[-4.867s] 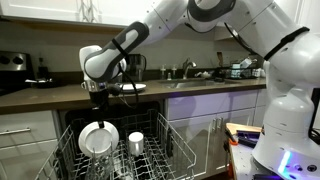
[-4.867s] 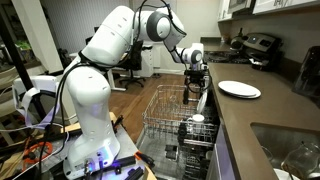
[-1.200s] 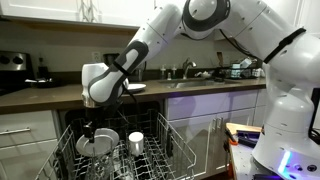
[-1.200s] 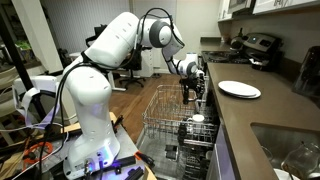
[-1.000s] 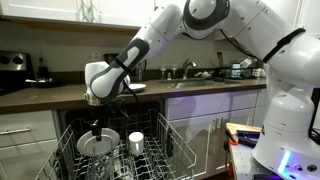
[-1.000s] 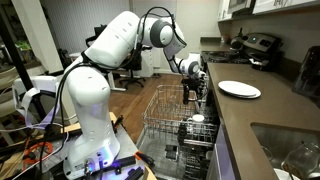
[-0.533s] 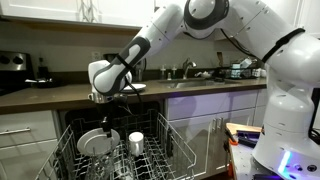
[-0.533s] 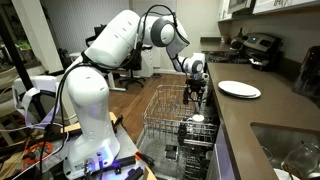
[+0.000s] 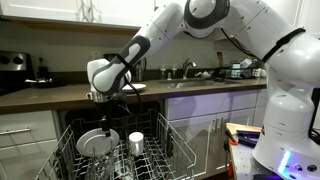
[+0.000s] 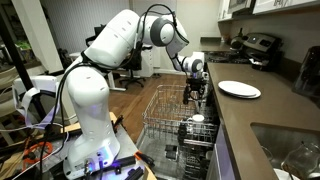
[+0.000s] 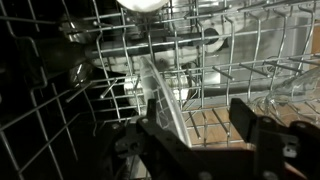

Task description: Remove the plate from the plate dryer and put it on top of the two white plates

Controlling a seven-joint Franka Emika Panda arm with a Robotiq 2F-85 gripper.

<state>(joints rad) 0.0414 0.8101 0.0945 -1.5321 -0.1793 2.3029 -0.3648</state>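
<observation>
The plate stands on edge between the tines of the wire plate dryer, which is pulled out below the counter. My gripper hangs just above the plate's right rim. In the wrist view the gripper is open. The plate's thin rim runs down toward the left finger, with a wide gap to the right finger. The two white plates lie stacked on the counter, to the right of the gripper and the dryer.
A small white cup stands in the rack right of the plate and also shows in an exterior view. The counter edge runs beside the rack. A sink and a stove are on the counter.
My gripper has come down from higher above the plate to just above its rim and shifted slightly right. The plate is still in the rack.
</observation>
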